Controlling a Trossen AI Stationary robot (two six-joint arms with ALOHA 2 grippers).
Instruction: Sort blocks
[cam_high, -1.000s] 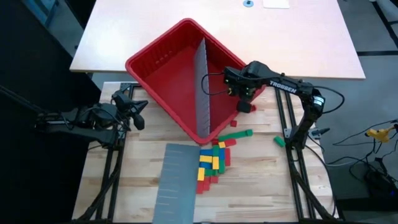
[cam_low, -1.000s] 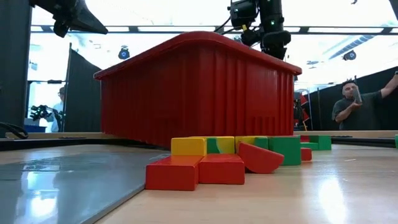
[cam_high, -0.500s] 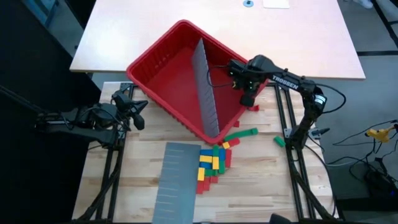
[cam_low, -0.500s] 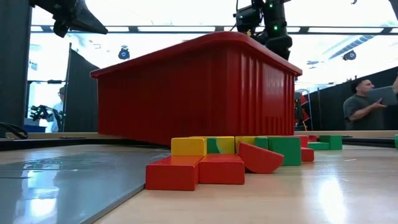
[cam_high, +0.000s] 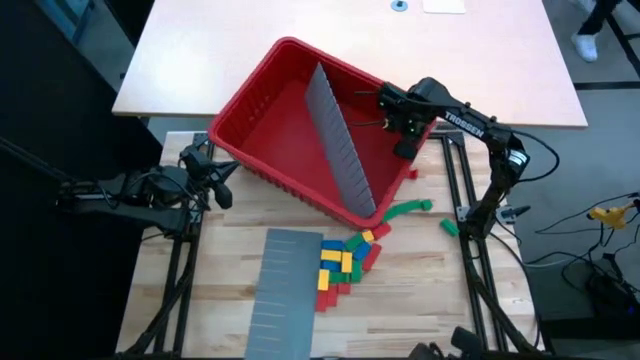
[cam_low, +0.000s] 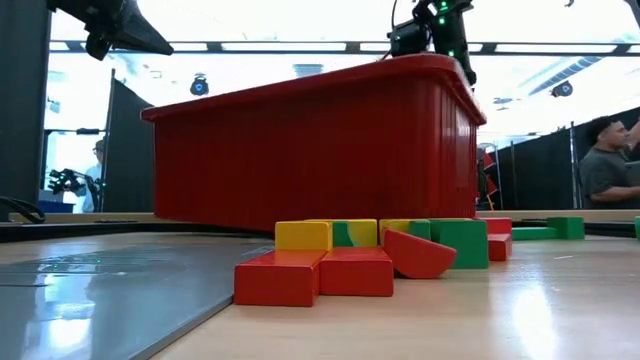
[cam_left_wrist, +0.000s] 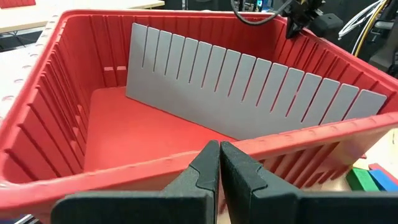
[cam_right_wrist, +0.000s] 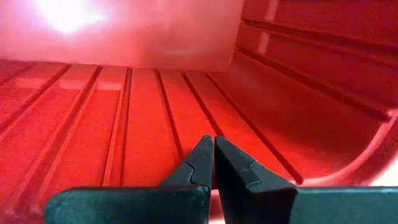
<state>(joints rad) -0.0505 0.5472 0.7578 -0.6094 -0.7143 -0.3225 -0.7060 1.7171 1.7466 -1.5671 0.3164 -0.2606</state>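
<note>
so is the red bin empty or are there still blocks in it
Empty, as far as shown: the red bin holds only the grey divider on a bare floor. The blocks lie outside on the table.

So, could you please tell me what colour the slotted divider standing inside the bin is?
Grey. The slotted divider shows best in the left wrist view, against the red bin.

blocks (cam_low: 360, 255): far ones hidden behind red bin (cam_low: 310, 150) | person (cam_low: 610, 165): cut by edge
</note>
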